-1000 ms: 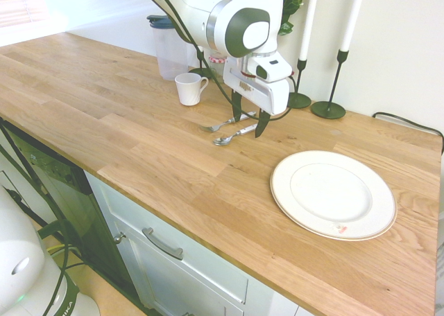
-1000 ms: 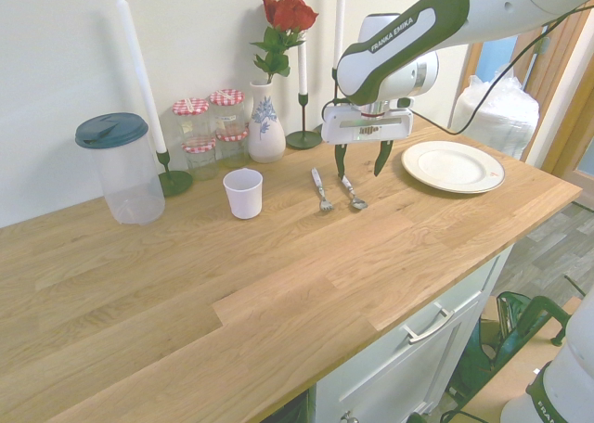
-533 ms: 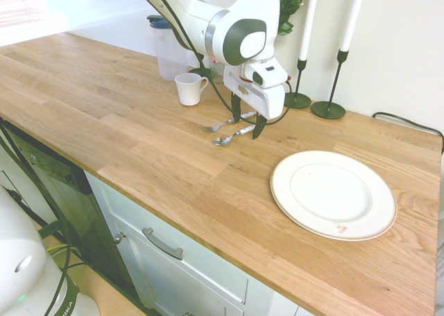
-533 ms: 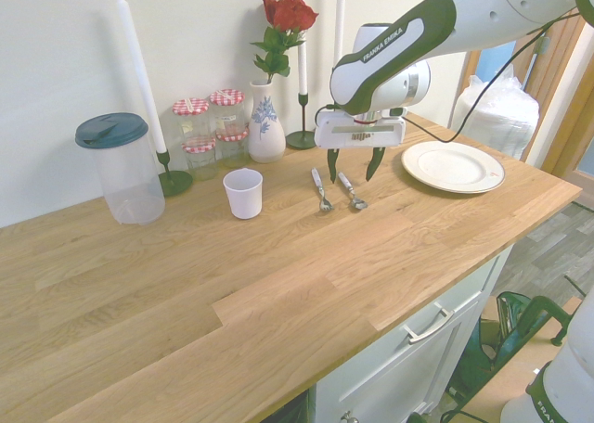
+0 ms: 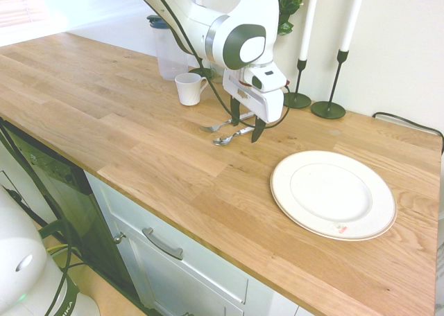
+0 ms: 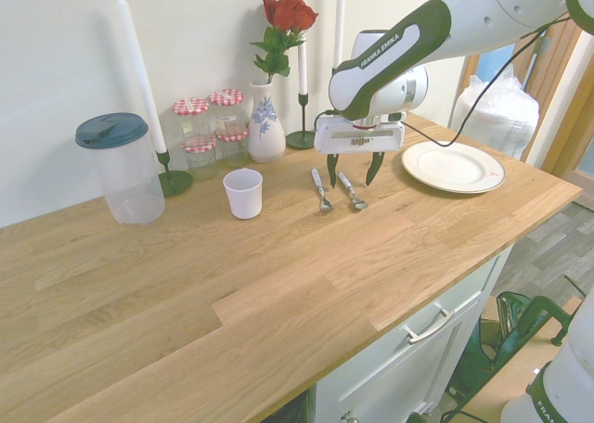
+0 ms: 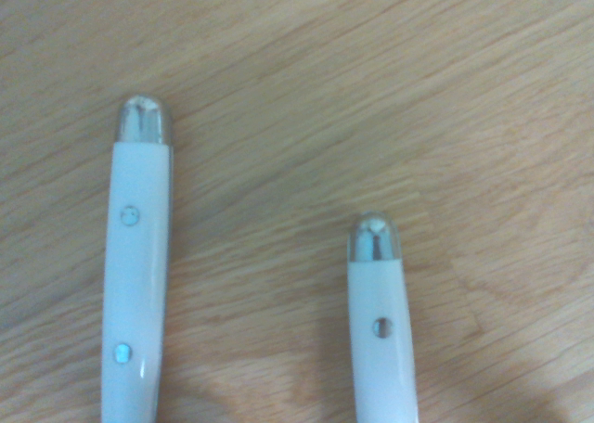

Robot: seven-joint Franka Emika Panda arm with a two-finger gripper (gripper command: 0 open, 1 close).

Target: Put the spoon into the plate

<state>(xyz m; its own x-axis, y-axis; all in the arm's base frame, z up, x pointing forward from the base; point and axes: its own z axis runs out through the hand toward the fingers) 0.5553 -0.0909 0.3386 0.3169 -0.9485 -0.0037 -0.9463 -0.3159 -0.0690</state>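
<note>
Hovering wide-jawed, the gripper [image 5: 245, 125] straddles the shiny white-handled spoon [image 5: 232, 136] on grained wood.

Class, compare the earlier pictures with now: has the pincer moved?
Yes. The pincer has shifted slightly toward the white cup, away from the plate, over the spoon.

White-handled silver spoon [image 5: 232, 135], white plate [image 5: 333, 194] with reddish rim mark, oak-brown countertop [image 5: 139, 143].

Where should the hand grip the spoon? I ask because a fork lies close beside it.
By the white handle of the spoon, from straight above. It lies flat on the counter, handle toward the wall, and the open hand hangs over that end, clear of the fork.
</note>
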